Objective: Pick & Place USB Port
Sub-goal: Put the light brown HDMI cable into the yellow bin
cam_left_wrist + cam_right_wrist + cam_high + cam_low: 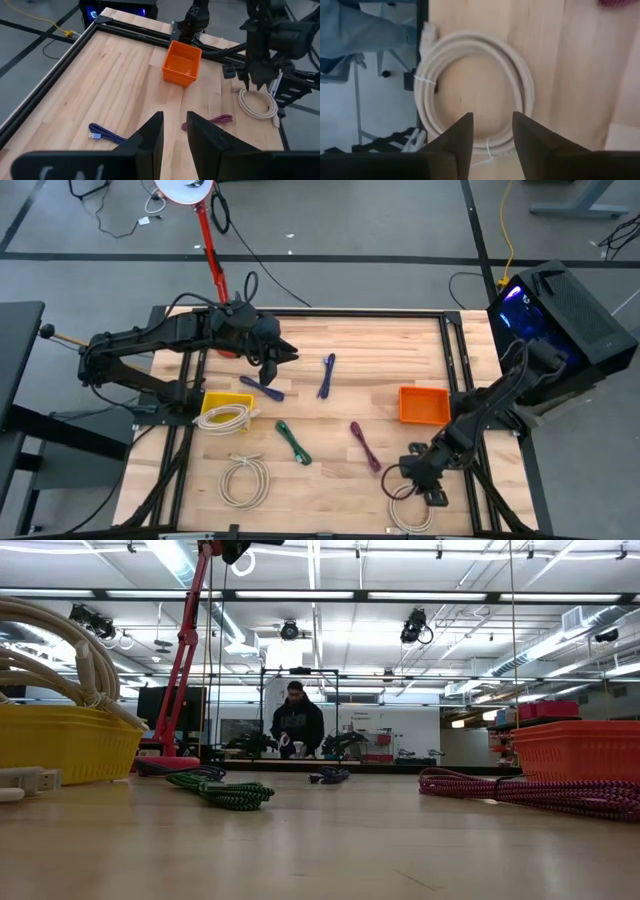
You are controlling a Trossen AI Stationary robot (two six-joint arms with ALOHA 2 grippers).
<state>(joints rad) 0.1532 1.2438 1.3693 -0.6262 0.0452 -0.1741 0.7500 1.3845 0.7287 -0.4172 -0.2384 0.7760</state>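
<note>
White cable coil (475,95) directly beneath open right pincer (491,131)

Seven cables are lying about the table in the high view — three of them white coils: one (245,480) on the bare wood at the front left, one (226,418) sitting in the yellow bin, and one (408,510) at the front right edge. Two blue cables are showing, one (326,375) near the middle and one (262,388) just left of it. One green cable (293,442) and one purple cable (364,446) are completing the count. Two bins are standing there — one yellow bin (214,398), one orange bin (423,404).
</note>
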